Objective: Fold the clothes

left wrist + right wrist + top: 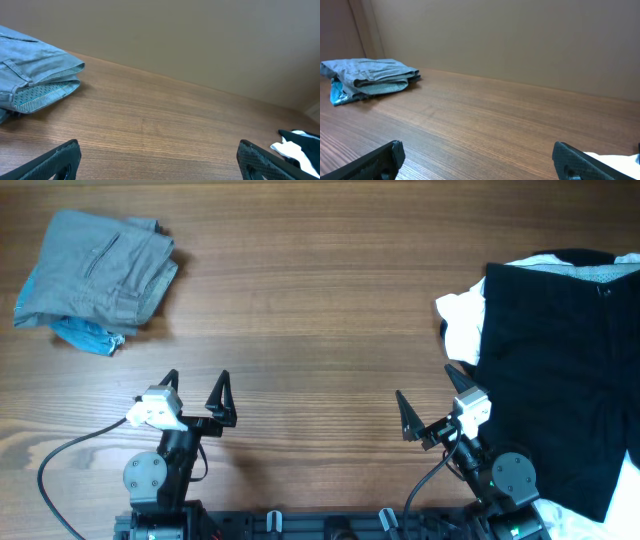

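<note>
Both arms sit at the bottom of the overhead frame, close to their bases. The left end effector is wide open with nothing in it. The right end effector is the same: jaws spread, empty. Probably a neutral pose that keeps them out of the camera's way.

The black shorts are at the right edge of the frame, spread flat, waistband toward the top with pale lining showing, partly cut off by the frame. They lie on a white T-shirt that pokes out on their left. They're not folded yet. The right arm is nearer, and the risk is pinching the tee too.

The grey trousers are folded at upper left on a blue cloth, well apart, which looks like a done pile.

The table is matte wood-grain. The wrist views show a plain beige wall behind its far edge.
</note>
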Controlling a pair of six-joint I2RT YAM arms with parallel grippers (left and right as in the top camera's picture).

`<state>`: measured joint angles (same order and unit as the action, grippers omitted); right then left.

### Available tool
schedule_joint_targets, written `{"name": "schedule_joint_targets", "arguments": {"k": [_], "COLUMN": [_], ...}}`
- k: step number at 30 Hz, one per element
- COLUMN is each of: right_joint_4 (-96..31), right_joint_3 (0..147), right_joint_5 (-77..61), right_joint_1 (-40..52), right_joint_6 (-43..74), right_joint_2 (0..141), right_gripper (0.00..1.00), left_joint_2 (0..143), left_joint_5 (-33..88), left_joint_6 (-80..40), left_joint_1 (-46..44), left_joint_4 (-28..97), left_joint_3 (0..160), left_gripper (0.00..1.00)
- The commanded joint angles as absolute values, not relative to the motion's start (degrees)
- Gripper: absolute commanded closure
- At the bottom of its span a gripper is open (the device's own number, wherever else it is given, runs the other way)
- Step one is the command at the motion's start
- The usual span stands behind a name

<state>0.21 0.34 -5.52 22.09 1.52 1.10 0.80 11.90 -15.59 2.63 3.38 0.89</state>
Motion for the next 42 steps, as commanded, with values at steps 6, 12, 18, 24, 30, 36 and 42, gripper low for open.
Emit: {"name": "schedule_joint_targets", "arguments": {"k": [6, 12, 18, 24, 30, 36, 42], "right_joint_4": [0.40, 0.40, 0.40, 0.40, 0.40, 0.40, 0.40], "right_joint_3": [0.30, 0.30, 0.30, 0.30, 0.30, 0.30, 0.30], "right_joint_5": [-6.17, -6.17, -6.17, -6.17, -6.17, -6.17, -6.17], "right_joint_1": [22.33, 22.33, 22.33, 22.33, 22.33, 22.31, 22.33], "right_joint_6": [2.37, 2.35, 2.35, 2.35, 2.33, 2.33, 2.37], "right_joint_2": [0.54, 0.54, 0.54, 0.54, 0.54, 0.54, 0.54], "right_gripper": [0.00, 0.00, 0.00, 0.00, 0.00, 0.00, 0.00], "left_joint_2": [0.38, 0.38, 0.38, 0.38, 0.38, 0.38, 0.38], "left_joint_5": [12.60, 12.60, 12.60, 12.60, 12.60, 11.09, 11.09], "left_joint_6": [-15.90, -15.90, -15.90, -15.90, -15.90, -15.49, -15.49], "left_joint_1": [2.31, 2.31, 2.31, 2.31, 2.31, 2.37, 2.37], "left_joint_4": [3.14, 3.14, 3.14, 3.14, 3.14, 2.92, 3.22], "left_joint_3": [0.32, 0.32, 0.32, 0.32, 0.32, 0.32, 0.32], "left_gripper": [0.00, 0.00, 0.00, 0.00, 0.00, 0.00, 0.00]}}
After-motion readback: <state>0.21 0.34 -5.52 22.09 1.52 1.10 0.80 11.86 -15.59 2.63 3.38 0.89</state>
